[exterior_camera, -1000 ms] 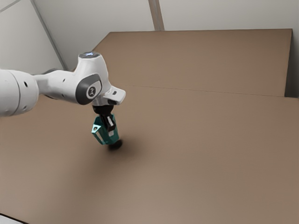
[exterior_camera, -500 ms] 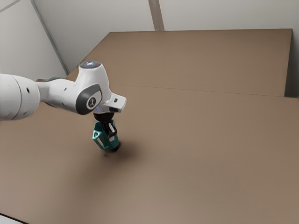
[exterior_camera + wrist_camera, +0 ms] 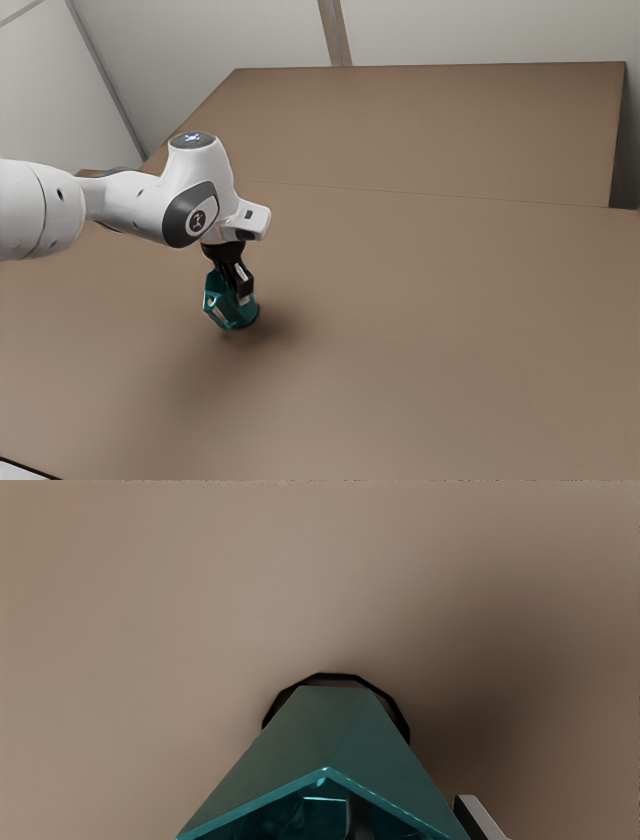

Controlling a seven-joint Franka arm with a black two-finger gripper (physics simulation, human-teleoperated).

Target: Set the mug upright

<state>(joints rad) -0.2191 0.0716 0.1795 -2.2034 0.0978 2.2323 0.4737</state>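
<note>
On the table (image 3: 420,360) | teal mug (image 3: 225,312), mouth up | pincer (image 3: 243,294) parted astride its wall | arm (image 3: 125,200): round logo (image 3: 198,222)

The faceted teal mug (image 3: 231,314) — mouth upward — stands on the table (image 3: 420,340).

The mug (image 3: 229,315) is on the table (image 3: 450,330), the pincer (image 3: 243,297) partly inside its mouth (and partly outside).

The arm (image 3: 135,203) at the exterior view's left looks like smooth, faintly glossy plastic, the mug (image 3: 325,730) has a glossy rim and smooth, duller outside, and the brown surface (image 3: 430,350) across the exterior view's middle is matt and smooth.
</note>
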